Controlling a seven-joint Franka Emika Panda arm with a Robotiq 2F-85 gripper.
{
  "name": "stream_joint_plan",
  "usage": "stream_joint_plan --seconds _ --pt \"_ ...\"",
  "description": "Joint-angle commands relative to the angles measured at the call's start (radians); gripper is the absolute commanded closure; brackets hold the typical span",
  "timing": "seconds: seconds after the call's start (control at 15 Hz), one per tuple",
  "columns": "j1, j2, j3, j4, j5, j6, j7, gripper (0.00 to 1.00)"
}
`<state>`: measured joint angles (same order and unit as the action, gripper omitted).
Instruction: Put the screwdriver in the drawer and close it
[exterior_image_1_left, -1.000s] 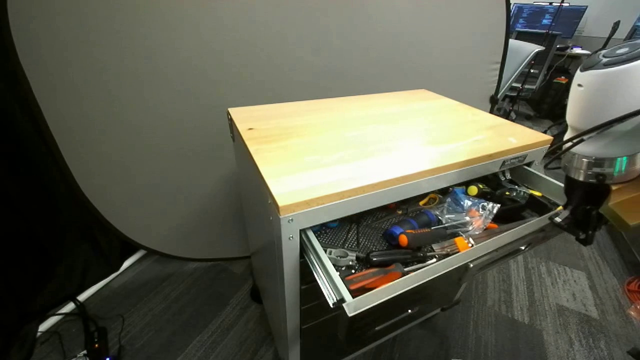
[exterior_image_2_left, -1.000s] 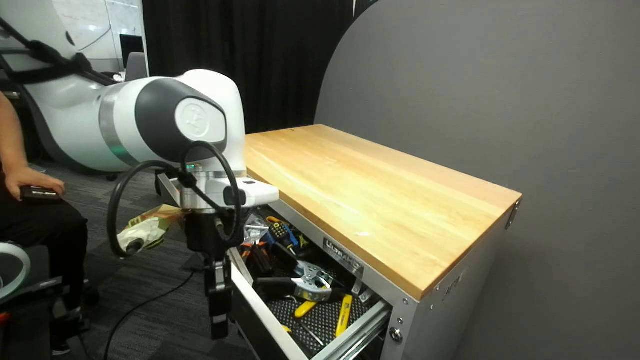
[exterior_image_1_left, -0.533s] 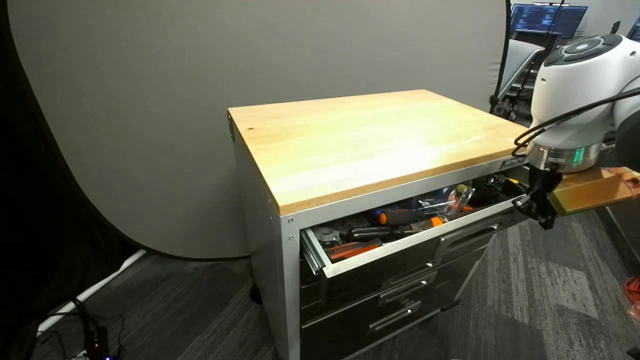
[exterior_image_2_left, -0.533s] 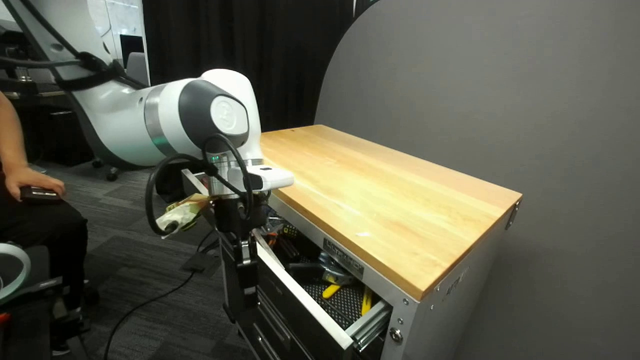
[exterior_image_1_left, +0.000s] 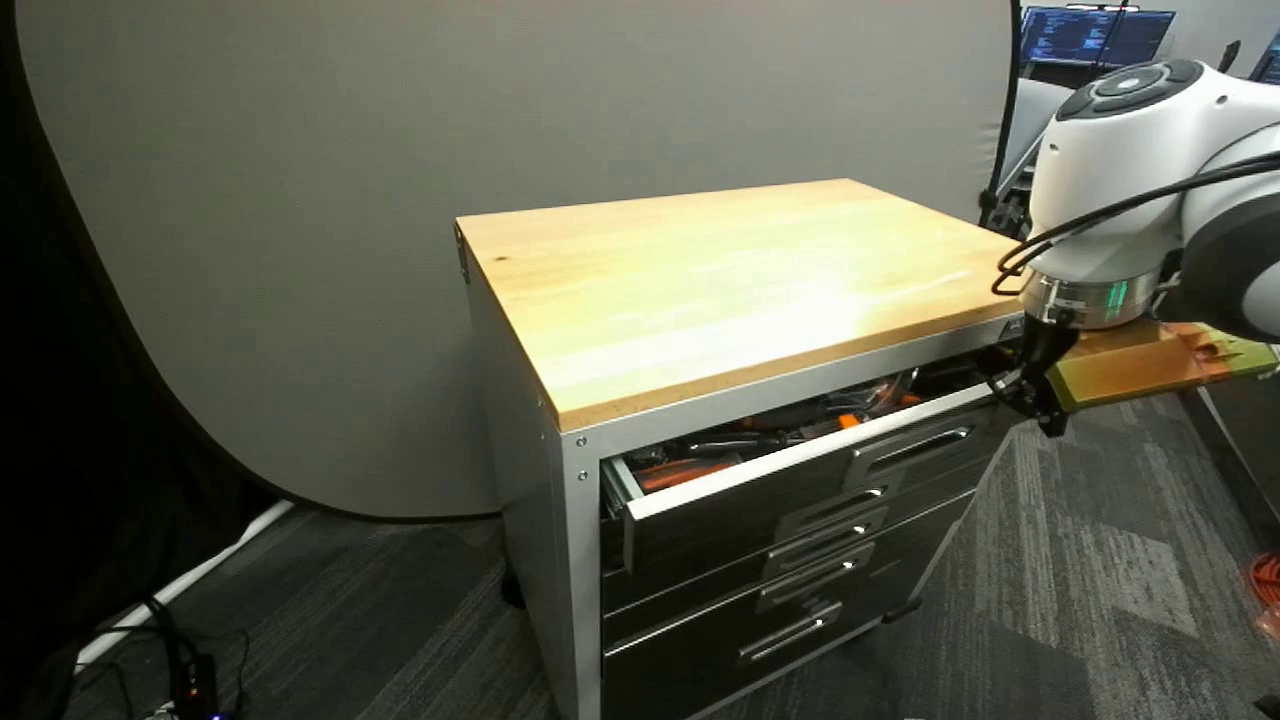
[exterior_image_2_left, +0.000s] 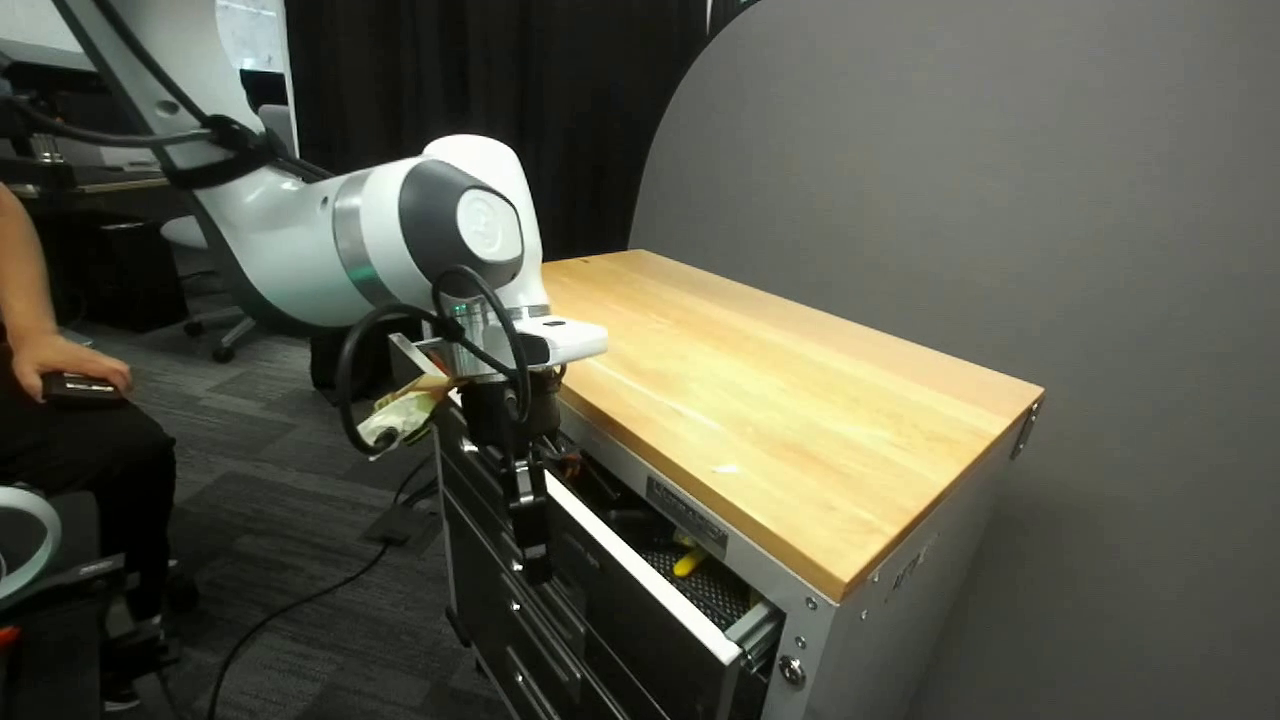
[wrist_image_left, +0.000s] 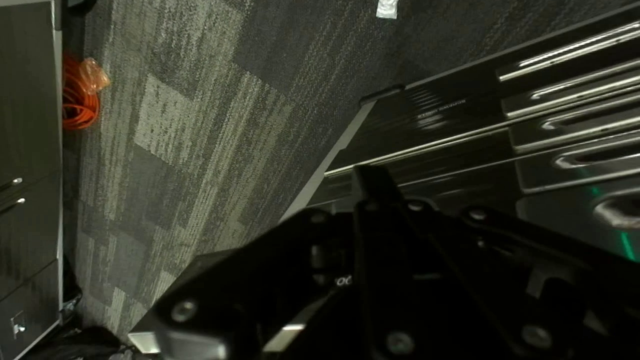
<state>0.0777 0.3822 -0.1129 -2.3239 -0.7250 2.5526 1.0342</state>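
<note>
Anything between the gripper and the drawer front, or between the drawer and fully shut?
Nothing visible. The gripper appears right against the front of the drawer, and nothing shows caught under the cabinet's top rail. The drawer's rear is hidden, so a snag from the hand tools inside can't be ruled out.

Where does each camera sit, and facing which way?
In an exterior view: raised off a front corner, facing pale wooden tabletop and open black-faced drawer; white arm, picture right.
In an exterior view: off the opposite corner, facing tabletop and round silver lock; arm, picture left.
Wrist view: on the arm, facing down at grey patterned carpet; shut black jaws.
Both exterior views share tabletop, drawer, arm.
</note>
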Motion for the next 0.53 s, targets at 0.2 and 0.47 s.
stream_joint_plan --seconds 0.2,0.47 --pt "0.048 0.093 -0.014 0.117 0.021 0.102 0.074 0.99" --pt "0.065 0.115 -0.03 0.149 0.028 0.154 0.09 0.99"
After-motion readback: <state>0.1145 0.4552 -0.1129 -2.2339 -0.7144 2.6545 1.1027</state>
